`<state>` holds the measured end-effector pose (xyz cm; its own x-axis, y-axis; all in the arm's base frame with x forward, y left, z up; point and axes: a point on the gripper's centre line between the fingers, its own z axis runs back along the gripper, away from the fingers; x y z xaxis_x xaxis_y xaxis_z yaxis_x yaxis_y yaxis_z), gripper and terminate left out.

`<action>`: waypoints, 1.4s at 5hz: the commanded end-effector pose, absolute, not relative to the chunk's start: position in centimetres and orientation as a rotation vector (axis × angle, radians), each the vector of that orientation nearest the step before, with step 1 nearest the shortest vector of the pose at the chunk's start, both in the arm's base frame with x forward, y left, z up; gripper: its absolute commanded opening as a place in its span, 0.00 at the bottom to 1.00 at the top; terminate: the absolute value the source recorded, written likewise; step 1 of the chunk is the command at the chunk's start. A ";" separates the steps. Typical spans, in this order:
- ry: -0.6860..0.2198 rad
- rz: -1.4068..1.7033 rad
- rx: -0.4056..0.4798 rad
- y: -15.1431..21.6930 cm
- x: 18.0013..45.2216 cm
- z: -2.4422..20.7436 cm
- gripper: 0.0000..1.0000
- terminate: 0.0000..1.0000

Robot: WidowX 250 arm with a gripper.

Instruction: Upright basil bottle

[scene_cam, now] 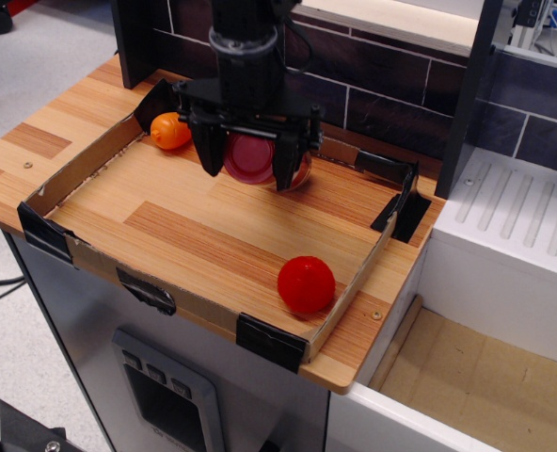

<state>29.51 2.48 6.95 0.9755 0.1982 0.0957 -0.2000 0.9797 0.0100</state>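
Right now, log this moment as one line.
gripper: shut on basil bottle | bottle: lifted, red cap facing camera | red ball: front right of tray

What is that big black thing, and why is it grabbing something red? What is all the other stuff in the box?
The black thing is a robot arm, photographed from above and in front. At its end is a gripper, two black fingers that squeeze like a hand. Between them it holds the basil bottle, a spice jar whose wide red cap faces us. The fingers are shut on it, and it looks lifted off the wood. Its job is to stand that jar upright. It works in a shallow wooden tray with low cardboard walls. A red ball lies near the front, and an orange carrot toy sits in the back corner.
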 end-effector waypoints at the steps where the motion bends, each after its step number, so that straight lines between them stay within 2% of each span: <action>1: -0.176 0.251 -0.027 3.4 30.9 11.5 0.00 0.00; 2: -0.158 0.278 -0.013 3.5 31.4 11.4 0.00 0.00; 3: 0.018 0.351 -0.015 4.0 31.7 10.9 0.00 0.00; 4: 0.104 0.380 -0.014 4.2 31.3 10.2 0.00 0.00; 7: 0.250 0.438 -0.047 4.4 30.3 9.7 0.00 0.00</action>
